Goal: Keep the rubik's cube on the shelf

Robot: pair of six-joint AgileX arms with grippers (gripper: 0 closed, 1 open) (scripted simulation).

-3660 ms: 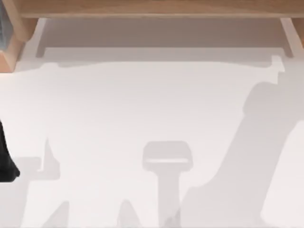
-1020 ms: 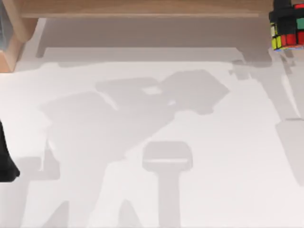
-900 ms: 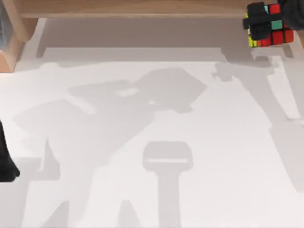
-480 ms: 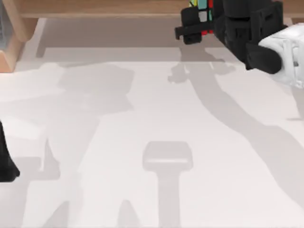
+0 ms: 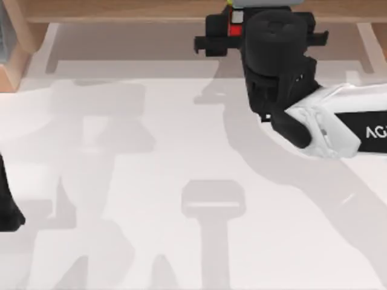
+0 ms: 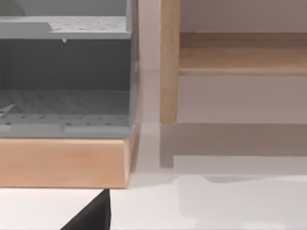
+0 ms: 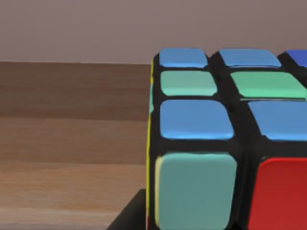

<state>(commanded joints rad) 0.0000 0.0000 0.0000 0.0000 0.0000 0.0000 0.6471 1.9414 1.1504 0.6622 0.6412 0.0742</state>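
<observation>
The rubik's cube (image 5: 237, 23) is sitting between the right gripper (image 5: 242, 37) jaws, which are clamped on it at the front edge of the shelf (image 5: 121, 11). In the right wrist view the cube is hovering above the shelf board (image 7: 72, 139).

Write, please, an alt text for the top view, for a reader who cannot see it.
The right gripper reaches over the front edge of the wooden shelf at the far side of the white table, its jaws closed on the rubik's cube, mostly hidden. Its black and white arm comes in from the right; arm shadows lie across the table.
</observation>
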